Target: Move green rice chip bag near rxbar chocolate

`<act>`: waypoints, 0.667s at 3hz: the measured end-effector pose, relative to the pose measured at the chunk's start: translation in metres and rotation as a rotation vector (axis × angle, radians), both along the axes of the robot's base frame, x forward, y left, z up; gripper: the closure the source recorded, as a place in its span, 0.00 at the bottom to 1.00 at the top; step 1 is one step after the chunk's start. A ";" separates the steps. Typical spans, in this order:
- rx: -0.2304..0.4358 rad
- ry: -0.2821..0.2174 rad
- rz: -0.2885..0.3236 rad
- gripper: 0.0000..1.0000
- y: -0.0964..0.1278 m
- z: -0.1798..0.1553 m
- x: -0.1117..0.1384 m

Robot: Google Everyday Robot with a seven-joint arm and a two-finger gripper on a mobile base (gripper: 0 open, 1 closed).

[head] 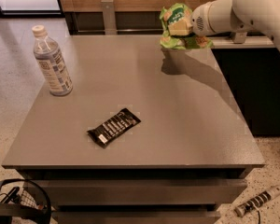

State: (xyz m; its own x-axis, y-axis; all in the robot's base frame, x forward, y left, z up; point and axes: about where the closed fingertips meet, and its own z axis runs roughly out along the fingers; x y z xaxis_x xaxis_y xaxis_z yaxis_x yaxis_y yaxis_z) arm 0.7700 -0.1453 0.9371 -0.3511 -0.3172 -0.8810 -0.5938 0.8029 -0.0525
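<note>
Obs: end effector (183,29) clenched on the bag (176,17). The pouch is crumpled where you have pinched it, and its lower folds hang loose. The fingers are mostly hidden behind the foil, so the grip is judged from the bag being aloft at the tip of the arm (224,13).

Position: bag well beyond the bar (114,127), on its far side and to its right, clear of the surface (191,120). A shadow (184,66) lies on the surface between bag and bar, detached from the bag, which supports "not touching".

Why held so (judgement): carried high, a crinkly pouch cannot drag or snag on its way to the bar.

Bar: flat, lying diagonally, nothing touching it. The bottle (52,62) stands upright, well to the left of the bar and behind it. That is off the line from bag to bar, so it is likely no obstacle.

Status: carry stage, bag not yet near the bar.

Next (judgement): bring the bag over and set it just beside the bar on its right, the nearer side. The loose folds could sweep the bar if you descend too close
</note>
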 end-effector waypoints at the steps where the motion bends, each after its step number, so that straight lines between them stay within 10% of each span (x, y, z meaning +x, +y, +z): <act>1: 0.027 -0.076 -0.018 1.00 -0.031 0.047 -0.020; 2: 0.043 -0.084 -0.009 1.00 -0.047 0.063 -0.038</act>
State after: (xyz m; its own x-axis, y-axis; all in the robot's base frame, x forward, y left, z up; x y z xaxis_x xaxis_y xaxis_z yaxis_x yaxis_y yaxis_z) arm 0.7320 -0.1926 1.0000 -0.2781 -0.2759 -0.9201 -0.5811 0.8110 -0.0676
